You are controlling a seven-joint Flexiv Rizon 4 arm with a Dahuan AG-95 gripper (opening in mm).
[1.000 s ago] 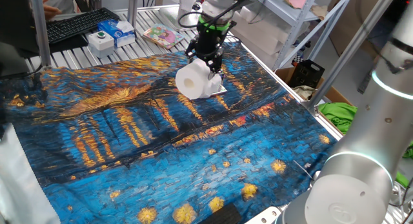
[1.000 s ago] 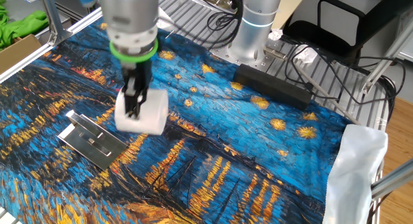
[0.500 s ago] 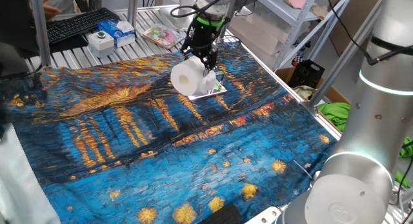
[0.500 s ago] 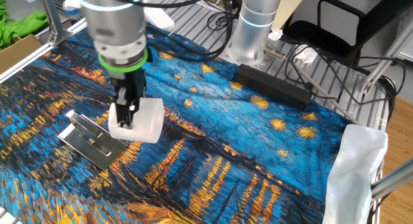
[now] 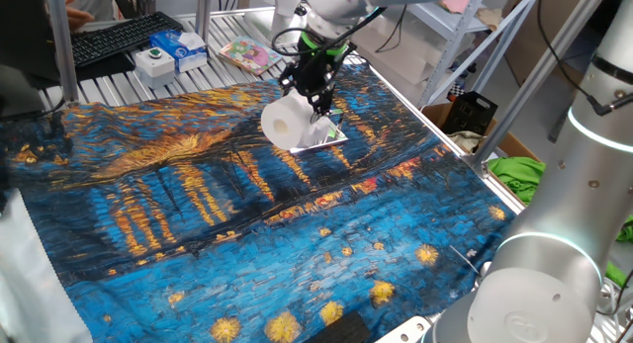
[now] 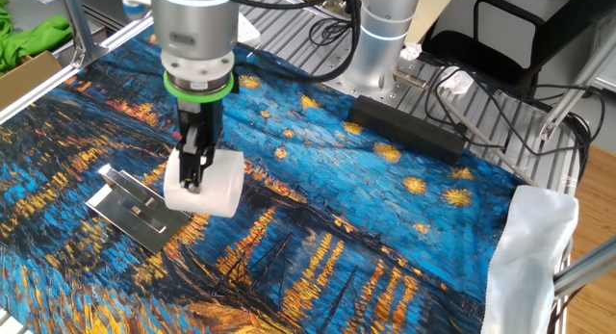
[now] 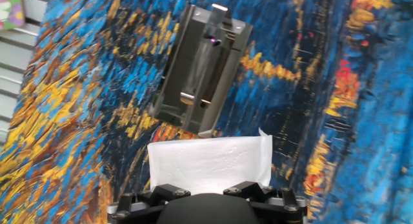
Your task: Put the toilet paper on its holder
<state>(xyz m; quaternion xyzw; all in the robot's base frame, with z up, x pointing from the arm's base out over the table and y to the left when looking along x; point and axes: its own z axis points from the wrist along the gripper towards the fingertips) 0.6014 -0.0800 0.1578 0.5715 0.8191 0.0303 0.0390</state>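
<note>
The toilet paper (image 5: 285, 123) is a plump white roll that hangs above the painted cloth with my gripper (image 5: 315, 92) shut on it from above. In the other fixed view the fingers (image 6: 195, 166) clamp the toilet paper (image 6: 214, 185) at its far end. The holder (image 6: 135, 210), a shiny chrome plate with a bar along its middle, lies flat on the cloth just left of the roll. In the hand view the toilet paper (image 7: 210, 162) fills the space in front of the hand, and the holder (image 7: 201, 72) lies beyond it. My fingertips are hidden by the paper there.
A white box with a green button (image 5: 153, 58), a blue box (image 5: 188, 46) and a keyboard (image 5: 119, 35) sit at the far end of the table. A black power strip (image 6: 408, 128) and the arm's base (image 6: 373, 50) stand at the back. White cloth (image 6: 532, 247) hangs at the right.
The gripper has carried the roll a short way towards the holder and slightly lower. The grip has not changed.
</note>
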